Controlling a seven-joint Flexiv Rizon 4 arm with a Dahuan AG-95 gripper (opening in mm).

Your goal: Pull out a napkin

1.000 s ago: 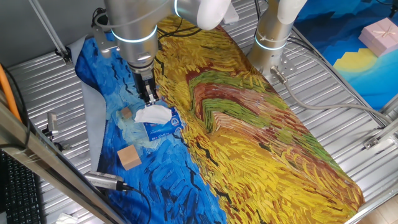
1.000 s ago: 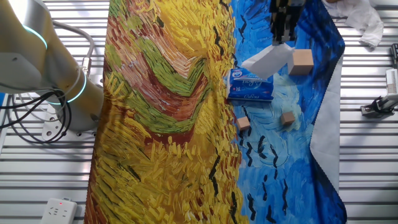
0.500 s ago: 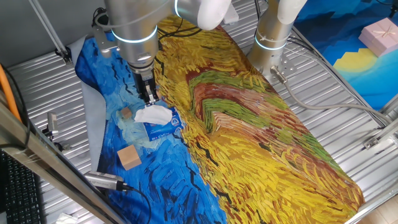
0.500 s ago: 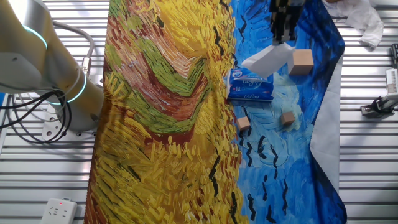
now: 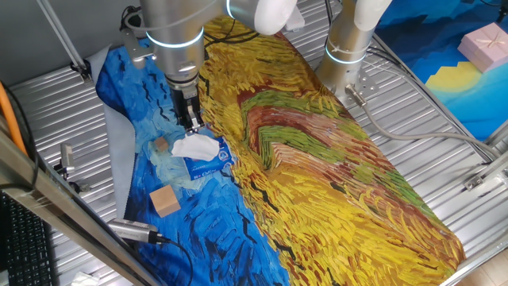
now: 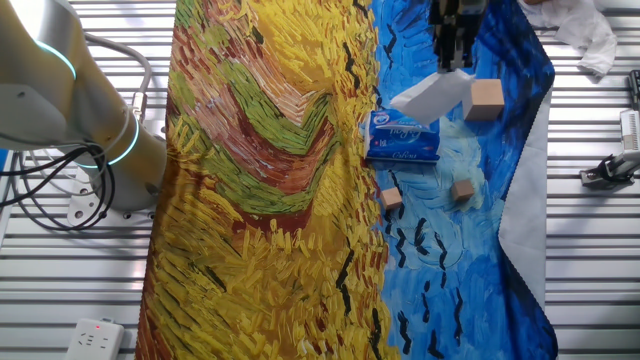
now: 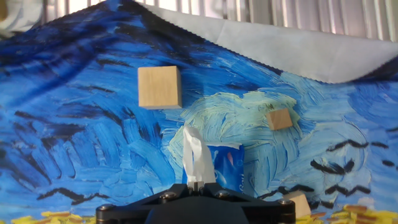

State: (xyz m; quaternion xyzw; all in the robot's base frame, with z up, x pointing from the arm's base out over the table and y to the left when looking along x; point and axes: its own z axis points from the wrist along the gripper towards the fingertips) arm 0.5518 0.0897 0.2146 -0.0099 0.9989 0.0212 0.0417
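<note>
— What does the gripper have?
— Its fingers are pinched on the top edge of the napkin, which runs lengthwise from them down toward the blue tissue pack.

— And beyond it?
— A small wooden cube, then a larger cube, all on the painted cloth.

— The setting?
— A ribbed metal table; the cloth turns yellow farther along.

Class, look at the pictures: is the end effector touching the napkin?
Touching. In the hand view the napkin runs up into the shut end effector, pinched at its top edge above the pack.
</note>
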